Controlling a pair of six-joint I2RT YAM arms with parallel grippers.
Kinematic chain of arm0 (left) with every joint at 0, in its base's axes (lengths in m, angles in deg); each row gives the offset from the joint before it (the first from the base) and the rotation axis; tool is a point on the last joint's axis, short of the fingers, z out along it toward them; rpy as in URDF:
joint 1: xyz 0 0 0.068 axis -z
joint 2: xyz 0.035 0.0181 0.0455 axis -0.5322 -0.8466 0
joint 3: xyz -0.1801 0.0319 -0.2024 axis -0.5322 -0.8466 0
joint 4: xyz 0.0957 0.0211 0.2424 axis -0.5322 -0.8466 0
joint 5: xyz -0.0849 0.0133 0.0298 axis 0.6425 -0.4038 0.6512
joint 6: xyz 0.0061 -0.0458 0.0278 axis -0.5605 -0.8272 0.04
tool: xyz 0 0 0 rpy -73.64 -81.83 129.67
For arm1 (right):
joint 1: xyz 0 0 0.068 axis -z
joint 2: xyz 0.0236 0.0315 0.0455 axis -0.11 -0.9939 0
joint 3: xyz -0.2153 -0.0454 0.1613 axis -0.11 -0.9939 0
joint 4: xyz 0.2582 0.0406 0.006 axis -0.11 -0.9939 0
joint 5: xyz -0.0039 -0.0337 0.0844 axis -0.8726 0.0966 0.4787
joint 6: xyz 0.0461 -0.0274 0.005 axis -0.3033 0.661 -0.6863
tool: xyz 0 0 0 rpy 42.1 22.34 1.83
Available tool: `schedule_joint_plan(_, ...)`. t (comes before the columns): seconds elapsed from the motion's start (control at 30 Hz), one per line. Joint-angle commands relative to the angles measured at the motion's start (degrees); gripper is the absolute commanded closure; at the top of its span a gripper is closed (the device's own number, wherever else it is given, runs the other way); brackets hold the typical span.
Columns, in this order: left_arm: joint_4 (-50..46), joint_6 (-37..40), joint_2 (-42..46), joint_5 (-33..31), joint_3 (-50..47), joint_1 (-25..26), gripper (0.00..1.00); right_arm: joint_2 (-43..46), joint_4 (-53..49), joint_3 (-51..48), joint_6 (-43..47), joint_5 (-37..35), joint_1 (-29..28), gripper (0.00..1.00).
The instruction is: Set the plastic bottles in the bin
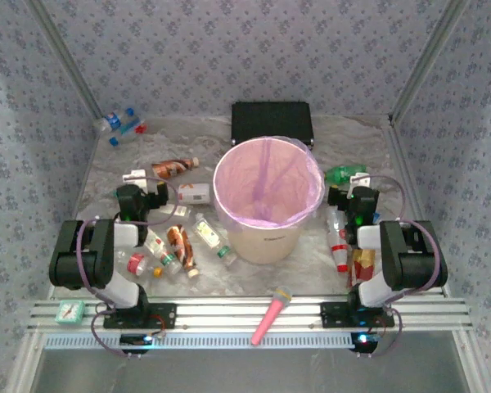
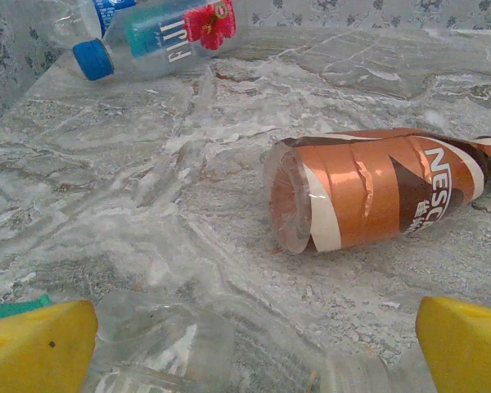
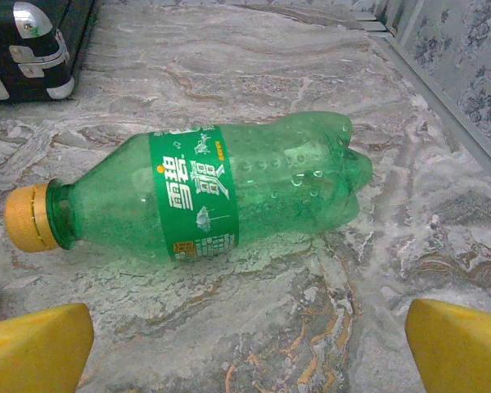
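The cream bin (image 1: 266,241) with its pink bag stands mid-table. My left gripper (image 1: 151,190) (image 2: 258,344) is open above a clear bottle (image 2: 159,344) that lies low between its yellow fingers (image 2: 41,344). A brown coffee bottle (image 1: 173,168) (image 2: 376,192) lies just beyond it, base to the left. My right gripper (image 1: 349,193) (image 3: 250,344) is open over bare table, a little short of a green bottle (image 1: 344,174) (image 3: 204,192) lying on its side, yellow cap to the left. Two blue-capped clear bottles (image 1: 119,124) (image 2: 159,33) lie at the far left.
More bottles lie by the left arm: a white one (image 1: 193,193), a brown one (image 1: 182,248), a clear one (image 1: 213,236). A white bottle with a red label (image 1: 337,241) lies beside the right arm. A black box (image 1: 272,123) (image 3: 33,45) sits behind the bin. A pink stick (image 1: 270,315) and a teal clock (image 1: 69,311) rest on the front rail.
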Motion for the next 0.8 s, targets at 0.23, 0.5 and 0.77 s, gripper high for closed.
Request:
schedule_joint_plan(0.23, -1.3, 1.0, 0.0, 1.0, 1.0, -0.3, 0.00, -0.1, 0.2, 1.0, 0.0, 0.4, 0.3, 0.00)
schedule_joint_plan(0.5, -1.2, 1.0, 0.0, 1.1, 1.0, -0.4, 0.00, -0.1, 0.1, 1.1, 0.0, 0.6, 0.4, 0.00)
schedule_joint_plan(0.77, -1.5, 0.7, 0.0, 1.9, 1.2, -0.8, 0.00, 0.0, -0.1, 1.2, -0.1, 0.8, 0.6, 0.00)
